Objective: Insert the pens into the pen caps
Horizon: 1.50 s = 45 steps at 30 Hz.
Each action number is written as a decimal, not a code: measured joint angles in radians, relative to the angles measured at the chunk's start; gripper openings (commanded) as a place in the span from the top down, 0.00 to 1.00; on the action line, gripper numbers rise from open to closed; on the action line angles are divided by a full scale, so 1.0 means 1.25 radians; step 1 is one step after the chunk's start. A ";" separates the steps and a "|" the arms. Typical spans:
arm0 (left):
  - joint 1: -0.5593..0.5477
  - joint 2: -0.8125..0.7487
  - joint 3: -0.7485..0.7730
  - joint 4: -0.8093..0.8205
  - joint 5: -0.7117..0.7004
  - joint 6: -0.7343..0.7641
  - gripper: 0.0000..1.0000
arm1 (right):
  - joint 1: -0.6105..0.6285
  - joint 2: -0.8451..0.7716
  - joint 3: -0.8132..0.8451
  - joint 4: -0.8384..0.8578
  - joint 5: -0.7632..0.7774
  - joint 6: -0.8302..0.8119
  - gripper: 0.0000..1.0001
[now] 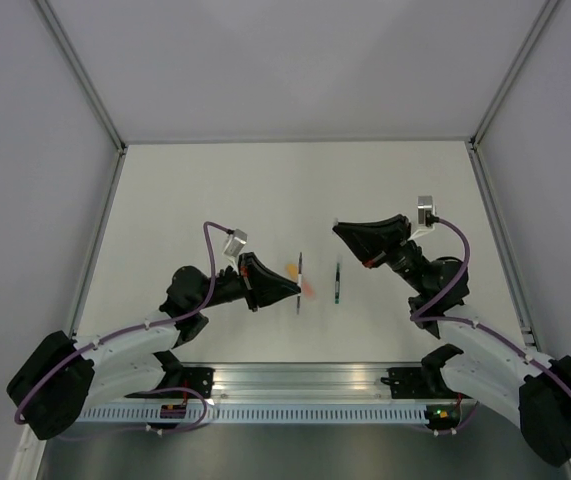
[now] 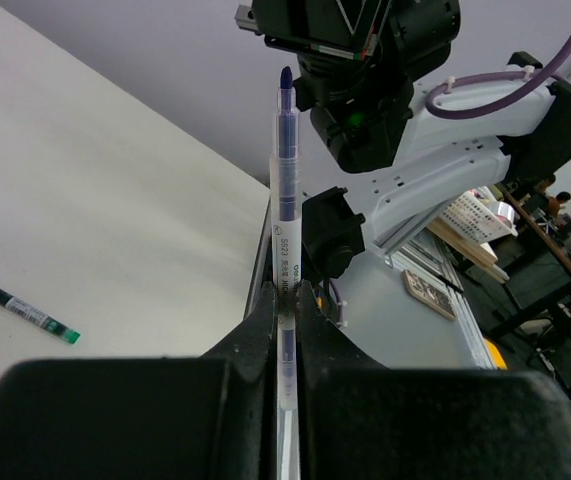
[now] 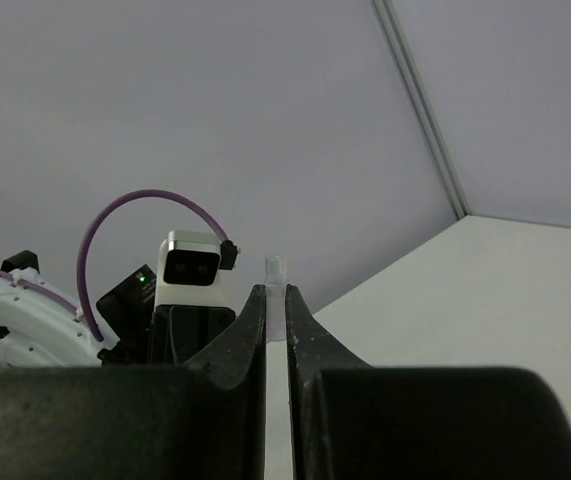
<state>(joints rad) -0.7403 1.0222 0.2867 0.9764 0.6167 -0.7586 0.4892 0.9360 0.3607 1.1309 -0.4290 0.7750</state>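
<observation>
Facing each other over the white table [image 1: 215, 190], both arms hold one part of a pair. The left gripper [image 2: 285, 300] has its fingers pressed tight on the silver-grey pen [image 2: 285, 180], clamped around mid-barrel; in the left wrist view the pen stands straight up between the jaws, its dark blue tip uncovered and aimed toward the opposite arm. The right gripper [image 3: 276, 290] has its fingers drawn narrow on the grey cap [image 3: 276, 268], a short pale tube whose end shows just past the fingertips. Pen and cap are apart, not yet joined. On the table between the two grippers lies the green pen [image 1: 337, 284], flat and untouched. Just beside the left gripper's tip lie the pink-orange marker [image 1: 309, 290] and the yellow-orange cap [image 1: 293, 270], both blurred in the top view; whether these two touch cannot be told.
</observation>
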 measured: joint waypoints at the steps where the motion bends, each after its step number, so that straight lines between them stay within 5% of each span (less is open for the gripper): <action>1: 0.000 0.001 0.000 0.005 0.003 -0.002 0.98 | 0.006 0.012 -0.003 0.026 -0.003 0.006 1.00; 23: 0.000 0.035 -0.011 0.070 0.018 -0.024 0.98 | 0.104 0.177 -0.005 0.119 -0.009 0.063 1.00; 45: 0.000 0.070 -0.012 0.108 0.030 -0.043 0.98 | 0.148 0.186 0.019 0.121 0.002 0.045 1.00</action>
<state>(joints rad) -0.7403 1.1099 0.2714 1.1110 0.6537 -0.8124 0.6743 1.1687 0.3843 1.2819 -0.4263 0.8314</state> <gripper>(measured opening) 0.049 0.109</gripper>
